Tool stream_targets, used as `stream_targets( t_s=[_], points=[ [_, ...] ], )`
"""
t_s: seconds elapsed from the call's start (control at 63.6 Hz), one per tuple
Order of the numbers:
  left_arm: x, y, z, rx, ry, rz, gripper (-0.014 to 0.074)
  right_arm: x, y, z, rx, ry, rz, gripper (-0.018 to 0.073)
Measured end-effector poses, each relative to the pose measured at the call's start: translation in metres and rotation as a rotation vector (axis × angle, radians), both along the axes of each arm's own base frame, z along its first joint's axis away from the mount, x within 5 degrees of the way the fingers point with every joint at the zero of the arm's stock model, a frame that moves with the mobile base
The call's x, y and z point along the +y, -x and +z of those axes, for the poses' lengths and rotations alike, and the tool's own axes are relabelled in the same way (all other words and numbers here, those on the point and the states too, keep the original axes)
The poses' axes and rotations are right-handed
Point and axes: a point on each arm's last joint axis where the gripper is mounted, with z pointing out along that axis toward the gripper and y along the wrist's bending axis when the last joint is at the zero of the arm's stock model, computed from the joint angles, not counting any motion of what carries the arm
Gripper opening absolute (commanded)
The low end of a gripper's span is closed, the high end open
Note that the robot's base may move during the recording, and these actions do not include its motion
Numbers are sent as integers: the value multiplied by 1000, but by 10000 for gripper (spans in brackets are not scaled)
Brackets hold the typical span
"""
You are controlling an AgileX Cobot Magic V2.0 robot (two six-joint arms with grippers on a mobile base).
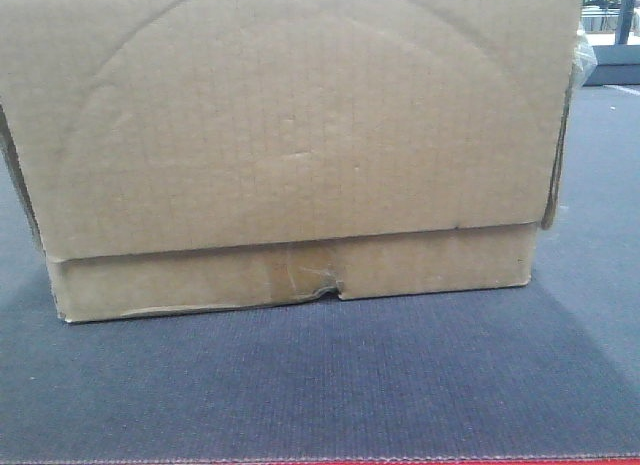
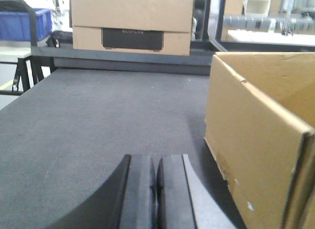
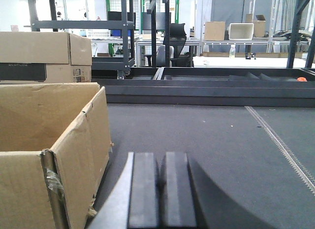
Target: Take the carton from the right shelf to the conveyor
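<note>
The carton [image 1: 300, 145], a large plain brown cardboard box with a curved crease and a small tear in its lower strip, rests flat on the dark grey conveyor [image 1: 320, 385]. Its top is open. In the left wrist view the carton [image 2: 266, 130] stands just right of my left gripper [image 2: 156, 160], which is shut on nothing above the belt [image 2: 98, 120]. In the right wrist view the carton [image 3: 49, 135] stands just left of my right gripper [image 3: 161, 157], also shut and empty. Neither gripper touches the carton. The right shelf is out of view.
A second cardboard box [image 2: 132, 22] sits beyond the belt's far end, also seen in the right wrist view [image 3: 44, 54]. A blue bin [image 2: 27, 23] stands far left. A dark rail [image 3: 206, 88] bounds the belt. A thin red edge [image 1: 320, 461] marks its near side.
</note>
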Motion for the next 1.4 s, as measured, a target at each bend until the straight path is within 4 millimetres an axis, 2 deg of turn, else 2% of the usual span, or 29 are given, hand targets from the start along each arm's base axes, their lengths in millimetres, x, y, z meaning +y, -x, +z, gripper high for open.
stream_targets(
  t_s=[0.126,0.204,0.251,1.194,1.305,1.399],
  points=[
    [0,-10,-40,-1,4,-10,13,0,0,0,-3,0,0,-67],
    [-1,-13,-56,-1,8,-15,13,0,0,0,-4,0,1,-67],
    [-1,-13,-59,3,10,-16,13,0,0,1,-6,-1,1,-67],
    [-1,-14,-59,-5,10,-17,13,-1,0,1,-13,24,-23,-67],
    [-1,-14,-59,-5,10,-17,13,0,-4,-6,0,40,-44,-67],
    [-1,-14,-59,-5,10,-17,13,4,-11,-21,18,69,-49,-67]
  ],
)
